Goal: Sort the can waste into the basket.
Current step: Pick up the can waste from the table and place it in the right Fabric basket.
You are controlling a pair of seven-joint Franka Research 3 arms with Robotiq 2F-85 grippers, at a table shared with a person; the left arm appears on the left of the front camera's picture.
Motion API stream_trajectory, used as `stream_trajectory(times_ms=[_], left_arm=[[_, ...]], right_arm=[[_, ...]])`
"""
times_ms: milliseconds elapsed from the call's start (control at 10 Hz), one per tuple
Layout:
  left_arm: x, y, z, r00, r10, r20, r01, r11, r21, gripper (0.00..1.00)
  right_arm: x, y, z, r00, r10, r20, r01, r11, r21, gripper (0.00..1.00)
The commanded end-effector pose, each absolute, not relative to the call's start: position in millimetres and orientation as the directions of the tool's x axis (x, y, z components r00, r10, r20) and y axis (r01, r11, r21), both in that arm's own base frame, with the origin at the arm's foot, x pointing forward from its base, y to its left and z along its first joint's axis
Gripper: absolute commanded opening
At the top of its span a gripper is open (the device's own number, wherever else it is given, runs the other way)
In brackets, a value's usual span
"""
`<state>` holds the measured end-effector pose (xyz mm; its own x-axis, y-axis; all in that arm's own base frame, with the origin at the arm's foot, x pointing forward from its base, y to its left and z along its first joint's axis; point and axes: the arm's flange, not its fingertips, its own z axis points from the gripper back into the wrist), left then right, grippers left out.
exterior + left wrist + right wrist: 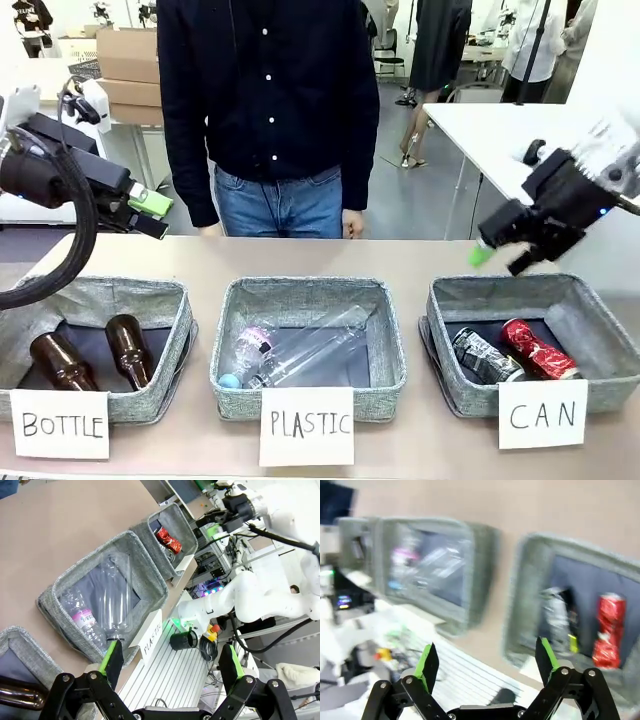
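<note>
**Both cans lie in the CAN basket**

White cards marked BOTTLE, PLASTIC [306, 424] and CAN [542, 413] front three grey woven baskets on the brown surface [400, 262]. Inside the CAN basket [590, 385], at the robot's right, the red can [538, 350] and the dark grey-black can [487, 355] lie on their sides, side by side — long axes slanting from near-right to far-left, ends toward the basket's corners.

Dented thin metal like this is probably light, stiff but easily crushed, and smooth; a hold across the middle of the barrel looks safest.

Above the basket's far rim the right claw [498, 256] hovers with jaws wide and nothing between them. Over the BOTTLE basket [150, 400] the left claw [150, 212] also stands wide and empty — the sorting looks finished.
</note>
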<state>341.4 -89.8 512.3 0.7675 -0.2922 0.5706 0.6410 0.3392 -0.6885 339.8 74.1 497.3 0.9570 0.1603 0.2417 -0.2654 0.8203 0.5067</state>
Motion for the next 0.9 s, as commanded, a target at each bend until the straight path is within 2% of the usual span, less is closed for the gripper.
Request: stream_trajectory(times_ms=[0,100,300,400,800], left_arm=[[341,-87,514,0.766,-0.302,0.567,0.642,0.335,-0.690,1.00],[341,-87,514,0.766,-0.302,0.567,0.642,0.335,-0.690,1.00],[341,-87,514,0.766,-0.302,0.567,0.642,0.335,-0.690,1.00],[341,-87,514,0.766,-0.302,0.567,0.642,0.335,-0.690,1.00],[341,-87,514,0.766,-0.302,0.567,0.642,0.335,-0.690,1.00]], right_arm=[[341,81,519,0.941,0.027,0.336,-0.326,0.325,0.888,1.00],[348,82,525,0.962,0.047,0.270,-0.274,0.130,0.953,1.00],[365,80,523,0.969,0.070,0.235,-0.229,-0.093,0.969,1.00],[341,84,538,0.954,0.057,0.295,-0.286,0.471,0.835,1.00],[341,84,538,0.954,0.057,0.295,-0.286,0.471,0.835,1.00]])
